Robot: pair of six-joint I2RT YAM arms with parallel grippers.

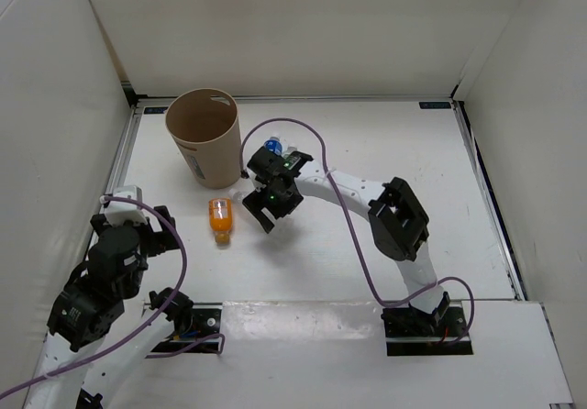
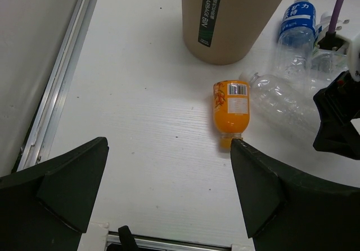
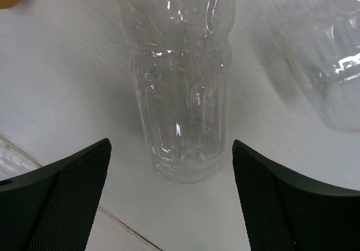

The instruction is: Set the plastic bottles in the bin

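The tan bin point(image 1: 204, 136) stands upright at the back left; it also shows in the left wrist view point(image 2: 230, 20). The short orange bottle point(image 1: 220, 219) lies in front of it, cap toward me point(image 2: 230, 109). The plain clear bottle point(image 3: 180, 93) lies flat just ahead of my open, empty right gripper point(image 3: 171, 189), between the lines of its fingers. The blue-label bottle point(image 2: 296, 28) stands right of the bin, and the white-green label bottle point(image 2: 323, 57) is partly hidden beside it. My left gripper point(image 2: 169, 189) is open and empty, high, short of the orange bottle.
White walls enclose the table on three sides. A metal rail point(image 2: 56, 93) runs along the left edge. A purple cable point(image 1: 312, 138) loops over the right arm near the bottles. The right gripper point(image 1: 261, 212) hovers over the plain clear bottle in the top view.
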